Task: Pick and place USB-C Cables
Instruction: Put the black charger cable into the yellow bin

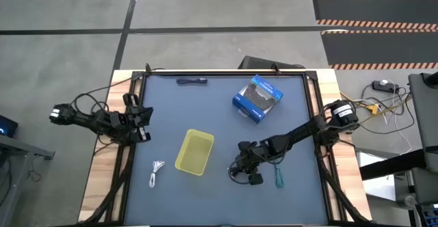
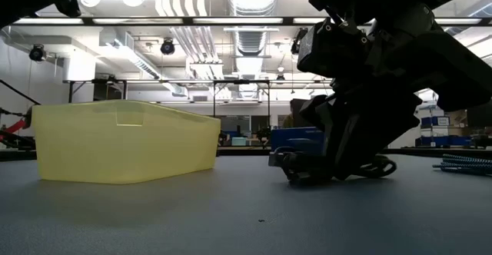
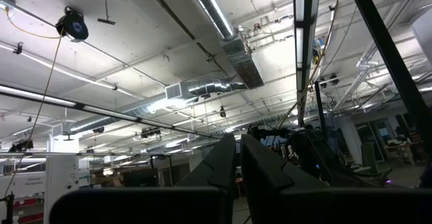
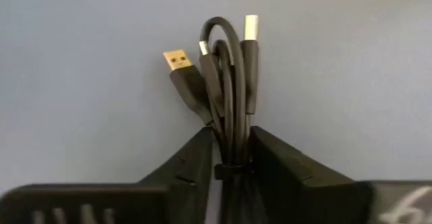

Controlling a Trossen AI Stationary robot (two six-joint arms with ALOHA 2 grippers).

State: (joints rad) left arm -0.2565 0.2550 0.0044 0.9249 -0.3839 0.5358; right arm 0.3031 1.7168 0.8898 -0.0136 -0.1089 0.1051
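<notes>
Down at the mat's near right, just beside the yellow tray (image 1: 194, 152), I am pressing my right gripper (image 1: 248, 171) low over the black cable (image 4: 227, 82). My right fingers (image 4: 189, 166) are clenched around its bundled middle at the tie, with the loop and three plugs sticking out ahead of them. I am taking it there, I judge, because the tie keeps the strands together, so nothing dangles on the way to the tray. The bundle is resting on the mat, not yet lifted.

The teal-green cable (image 1: 278, 178) is lying just beyond my right gripper, away from the tray. The white cable (image 1: 157, 171) is sitting on the tray's other side, and the dark purple cable (image 1: 192, 81) is lying at the far edge, left of the blue and black box (image 1: 257, 98).

My left gripper (image 1: 142, 119) is waiting at the left edge, raised and tipped towards the ceiling, its fingers (image 3: 263, 177) pressed nearly together around nothing.
</notes>
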